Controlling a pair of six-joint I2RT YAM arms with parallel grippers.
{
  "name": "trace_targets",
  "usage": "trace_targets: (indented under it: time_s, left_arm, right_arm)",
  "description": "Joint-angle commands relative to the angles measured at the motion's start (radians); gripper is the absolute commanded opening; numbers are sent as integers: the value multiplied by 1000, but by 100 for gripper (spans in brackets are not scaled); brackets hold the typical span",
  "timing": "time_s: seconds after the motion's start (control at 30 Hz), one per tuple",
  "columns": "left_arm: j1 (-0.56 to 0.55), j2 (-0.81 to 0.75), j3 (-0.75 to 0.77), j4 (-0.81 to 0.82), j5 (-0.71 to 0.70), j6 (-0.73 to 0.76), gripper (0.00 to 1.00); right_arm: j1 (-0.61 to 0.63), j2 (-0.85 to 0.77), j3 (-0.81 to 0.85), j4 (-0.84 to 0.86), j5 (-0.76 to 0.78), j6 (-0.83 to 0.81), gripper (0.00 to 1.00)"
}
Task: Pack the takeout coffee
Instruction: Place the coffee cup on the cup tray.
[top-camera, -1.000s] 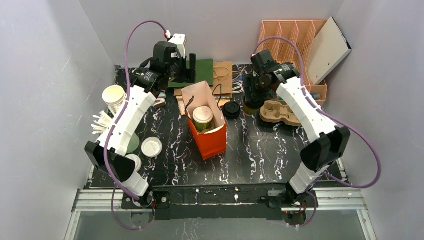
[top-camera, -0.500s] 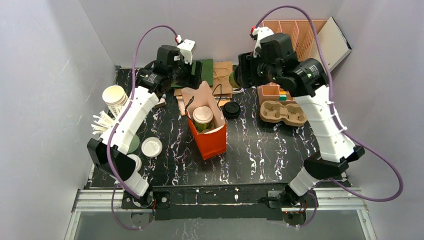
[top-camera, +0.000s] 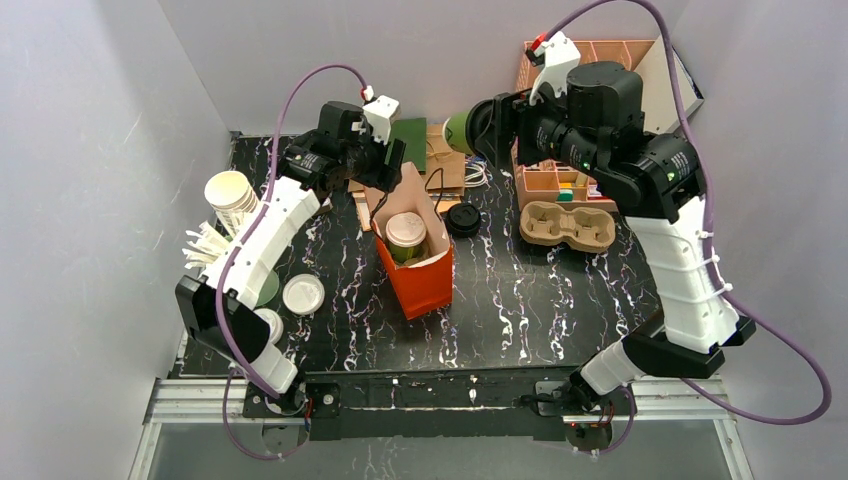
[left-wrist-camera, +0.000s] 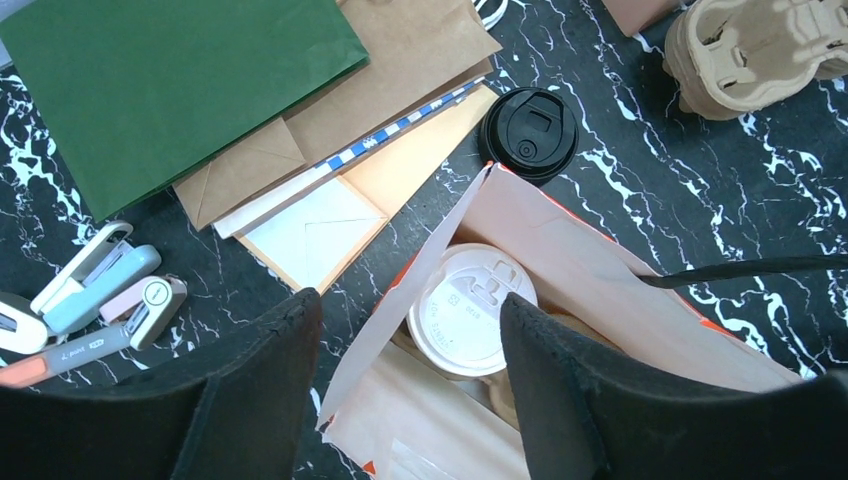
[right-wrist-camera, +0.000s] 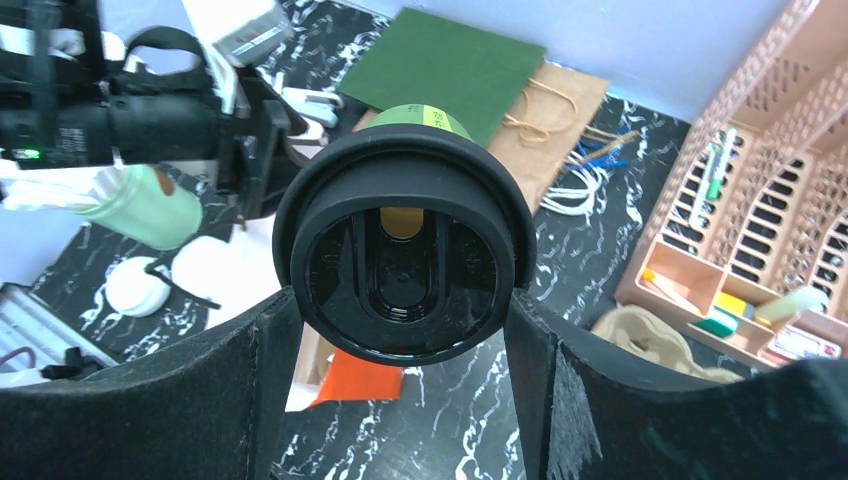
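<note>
- Jaws of the right gripper are closed on the takeout coffee, one finger on each side at the rim of its black lid, with nothing else between them
- Wide apart, the jaws of the left gripper straddle the raised back wall of the orange paper bag; we see no pinch on the paper, so they hold nothing
- We find the coffee lifted well above the table at the back, over the flat brown paper bag, lying on its side: the lid faces the right wrist and the green base points toward the left arm
- One white-lidded cup already stands in the bag, taking up part of the floor, and a loose black lid lies on the table just beside the bag
- We judge the cup light and its paper wall soft, easily dented by a hard squeeze lower down; whether it holds liquid we cannot tell
- The band at the lid, where the rolled rim backs the plastic, looks like the stiffest place to hold, and that is where the fingers sit
- Smooth plastic may slip, and the press-fit lid could pop off, so we would turn the cup upright gently before lowering it beside the other cup
</note>
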Motion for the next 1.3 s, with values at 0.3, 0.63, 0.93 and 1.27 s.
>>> trace_targets:
  time_s: [0.3, 0.63, 0.93, 1.27]
  left_arm:
    - [5, 20, 13, -15, -22, -19, 17]
    - [5, -12, 36, -44, -104, -157, 0]
    - [5, -25, 54, -123, -160, -284, 0]
    - [5, -54, 45, -146, -152, -320, 0]
  right_arm:
    - [26, -57, -60, 196, -239, 37, 46]
    - [89, -70, -124, 202, -264, 54, 43]
    - [230, -20, -106, 87, -123, 33, 42]
    - [298, -23, -135, -26, -4, 47, 41]
